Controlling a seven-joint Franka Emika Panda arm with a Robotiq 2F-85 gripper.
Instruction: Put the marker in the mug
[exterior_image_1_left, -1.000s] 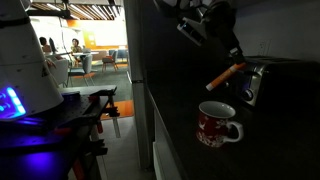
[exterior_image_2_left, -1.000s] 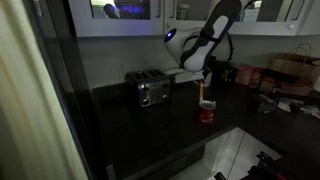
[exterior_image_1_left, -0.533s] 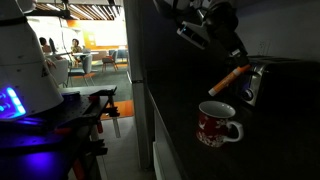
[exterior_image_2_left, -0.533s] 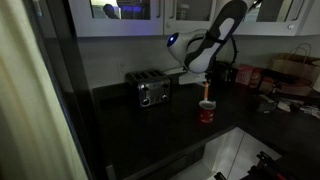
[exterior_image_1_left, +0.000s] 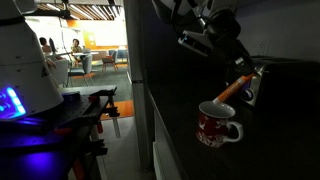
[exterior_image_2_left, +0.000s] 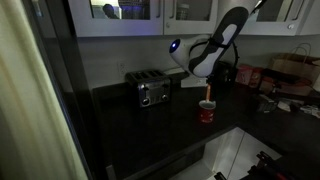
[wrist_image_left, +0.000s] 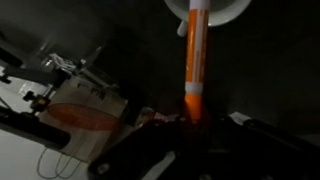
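The tool (exterior_image_1_left: 246, 74), clamped on the upper end of the orange marker (exterior_image_1_left: 232, 89), holds it slanted with its tip at the mouth of the red mug (exterior_image_1_left: 214, 126) on the dark desk (exterior_image_1_left: 272, 145). Lowering steadily and releasing only once inside looks soundest.

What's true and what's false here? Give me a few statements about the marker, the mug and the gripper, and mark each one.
1. The gripper holds the marker. True.
2. The marker lies flat beside the mug. False: it hangs tilted in the gripper, its lower tip at the opening of the mug.
3. The mug stands upright. True.
4. The mug is blue. False: it is red with a pale pattern.
5. A toaster stands apart from the mug. True.
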